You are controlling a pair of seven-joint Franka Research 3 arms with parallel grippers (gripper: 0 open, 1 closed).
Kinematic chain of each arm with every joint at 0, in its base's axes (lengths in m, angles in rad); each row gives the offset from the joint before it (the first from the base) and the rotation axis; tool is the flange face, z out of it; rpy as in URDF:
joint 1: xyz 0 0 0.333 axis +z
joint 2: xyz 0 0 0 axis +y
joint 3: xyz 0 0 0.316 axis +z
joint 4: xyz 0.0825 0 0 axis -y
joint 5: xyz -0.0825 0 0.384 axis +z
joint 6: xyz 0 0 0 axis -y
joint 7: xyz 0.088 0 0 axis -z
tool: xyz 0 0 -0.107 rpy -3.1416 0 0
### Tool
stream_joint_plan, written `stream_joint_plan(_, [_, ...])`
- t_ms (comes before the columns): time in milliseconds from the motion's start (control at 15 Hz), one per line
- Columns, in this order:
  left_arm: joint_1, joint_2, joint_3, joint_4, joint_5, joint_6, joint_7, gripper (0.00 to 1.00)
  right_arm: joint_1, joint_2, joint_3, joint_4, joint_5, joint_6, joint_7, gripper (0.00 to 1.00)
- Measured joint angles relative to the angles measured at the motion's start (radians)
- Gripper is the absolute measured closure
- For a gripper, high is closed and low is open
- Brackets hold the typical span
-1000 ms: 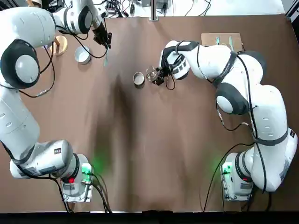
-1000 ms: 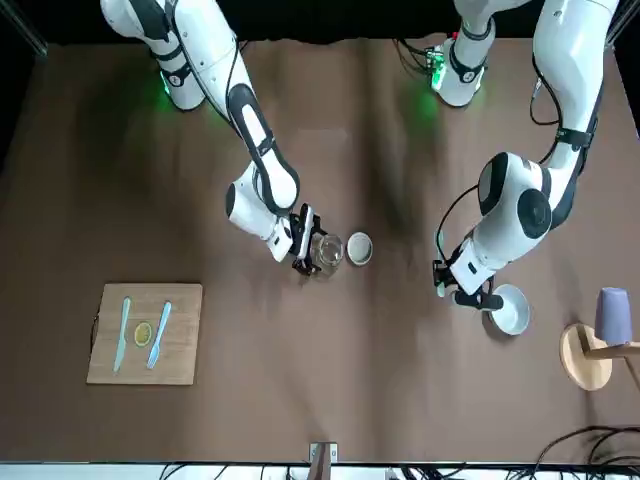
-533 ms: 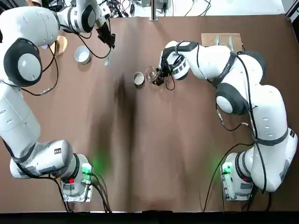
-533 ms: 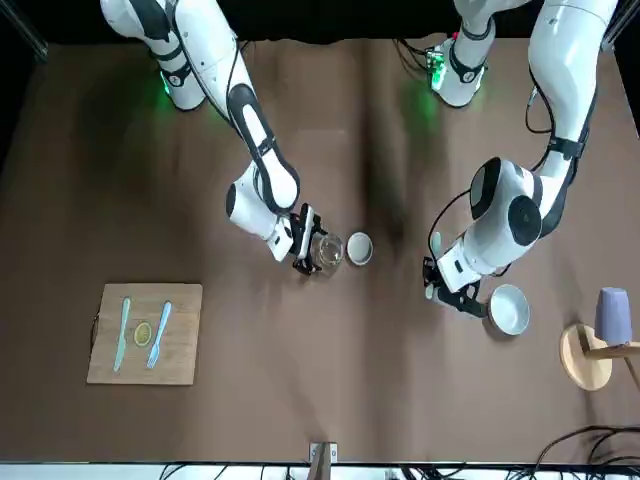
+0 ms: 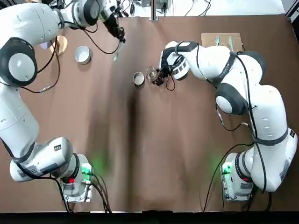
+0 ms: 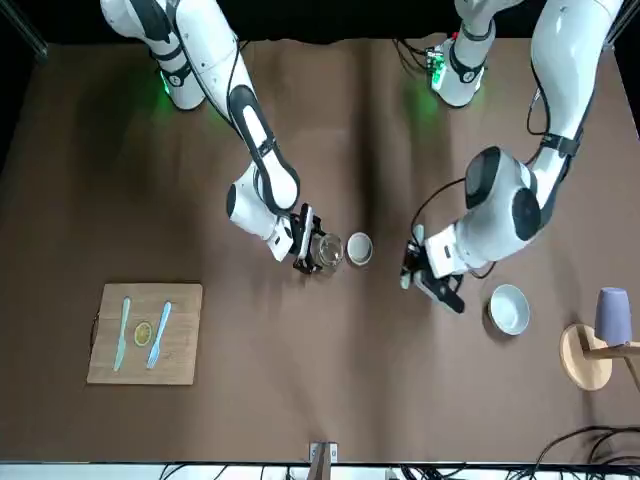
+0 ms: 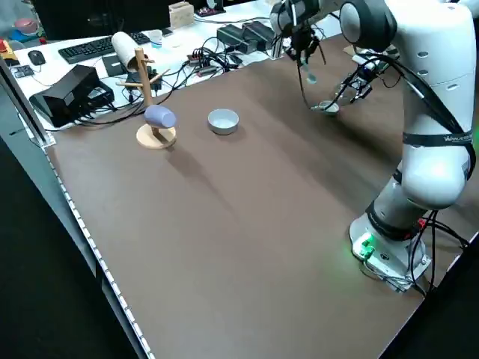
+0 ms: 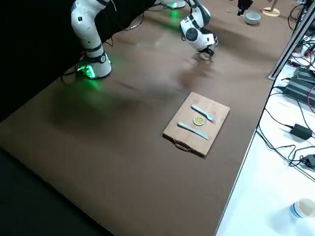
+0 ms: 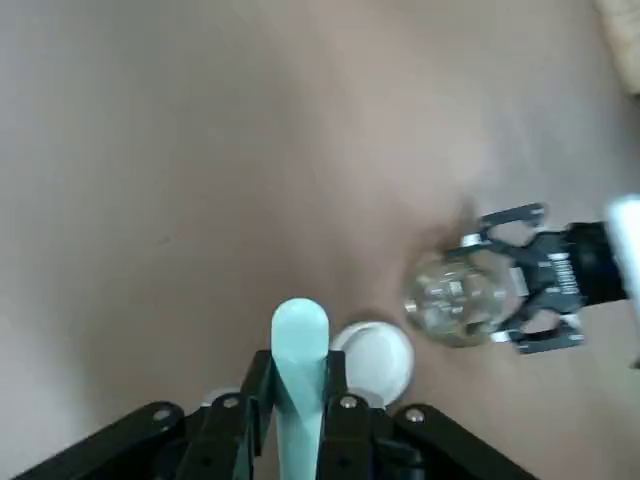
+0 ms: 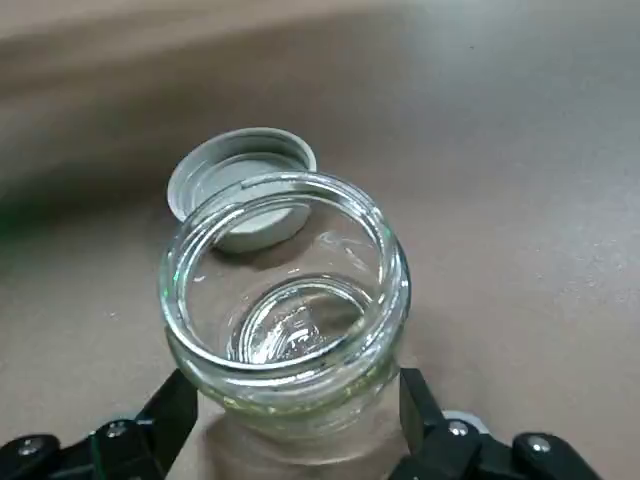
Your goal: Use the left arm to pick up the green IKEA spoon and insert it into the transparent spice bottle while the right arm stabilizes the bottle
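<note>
Carrying the green spoon [image 9: 299, 370] over to the jar is the step now, I'd say. The left gripper [image 9: 299, 365] has it pinched between closed-in fingers, up past the white cup [image 5: 82, 55] and short of the jar. The right gripper [image 10: 298, 395] has its fingers apart around the glass bottle [image 10: 285, 290], seemingly bracing it, open mouth up, lid [image 10: 240, 180] just beside. I'd stay high, centre over the mouth, tip the spoon upright, then lower slowly so it doesn't clip the rim.
</note>
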State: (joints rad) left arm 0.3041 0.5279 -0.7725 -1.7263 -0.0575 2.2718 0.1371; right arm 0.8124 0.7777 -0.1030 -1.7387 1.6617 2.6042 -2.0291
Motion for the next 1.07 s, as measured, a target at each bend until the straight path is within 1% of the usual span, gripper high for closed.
stream_joint_plan(67, [0.001, 0.014, -0.03, 0.017, 0.0, 0.0, 0.006, 0.76, 0.0, 0.0, 0.0, 0.0, 0.0, 0.0, 0.0, 0.13])
stream_joint_plan(267, [0.011, 0.071, -0.095, 0.085, -0.001, 0.0, 0.065, 0.76, 0.0, 0.0, 0.0, 0.0, 0.001, 0.0, -0.001, 0.15])
stream_joint_plan(400, [0.019, 0.106, -0.115, 0.13, -0.001, 0.0, 0.122, 0.76, 0.0, 0.0, 0.0, 0.0, 0.001, 0.0, -0.001, 0.16])
stream_joint_plan(533, [0.043, 0.138, -0.139, 0.158, -0.031, 0.0, 0.191, 0.76, 0.0, 0.0, 0.0, 0.0, 0.001, 0.0, -0.001, 0.18])
stream_joint_plan(667, [0.087, 0.173, -0.167, 0.165, -0.083, -0.001, 0.298, 0.76, 0.0, 0.0, 0.0, 0.0, 0.001, 0.0, -0.001, 0.18])
stream_joint_plan(867, [0.137, 0.221, -0.191, 0.175, -0.155, -0.003, 0.456, 0.76, 0.0, 0.0, 0.0, 0.0, 0.002, -0.001, -0.001, 0.18])
stream_joint_plan(1000, [0.149, 0.253, -0.212, 0.19, -0.259, -0.003, 0.575, 0.76, 0.0, 0.0, 0.0, 0.0, 0.002, -0.001, -0.001, 0.18])
stream_joint_plan(1067, [0.145, 0.286, -0.232, 0.212, -0.365, -0.003, 0.675, 0.76, 0.0, 0.0, 0.0, 0.0, 0.002, -0.001, -0.001, 0.18])
